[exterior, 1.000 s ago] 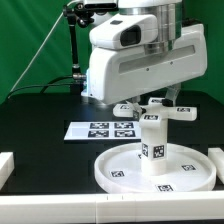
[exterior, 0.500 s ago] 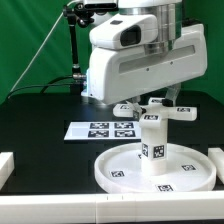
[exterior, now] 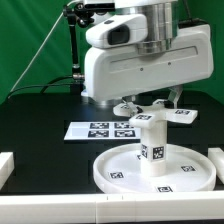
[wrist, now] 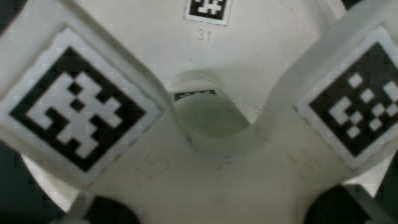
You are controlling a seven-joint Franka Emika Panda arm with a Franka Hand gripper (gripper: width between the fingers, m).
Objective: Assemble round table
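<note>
The round disc [exterior: 120, 168] lies flat on the black table at the front. The short thick leg [exterior: 152, 148] stands upright at its centre. The cross-bar foot [exterior: 181, 115] rests level on top of the leg, its tagged arms spreading to both sides. My gripper [exterior: 150, 104] comes down from directly above and is shut on the foot's middle; the fingers show below the big white hand. In the wrist view the foot [wrist: 196, 130] fills the picture, with two tagged arms either side of its hub and the fingertips in sight at the bottom corners.
The marker board [exterior: 103, 129] lies on the table behind the disc, toward the exterior view's left. White blocky brackets sit at the left edge [exterior: 5, 165] and the right edge [exterior: 216, 157]. A black stand [exterior: 76, 50] rises at the back.
My hand has turned, and the cross-bar foot has turned with it on top of the leg.
</note>
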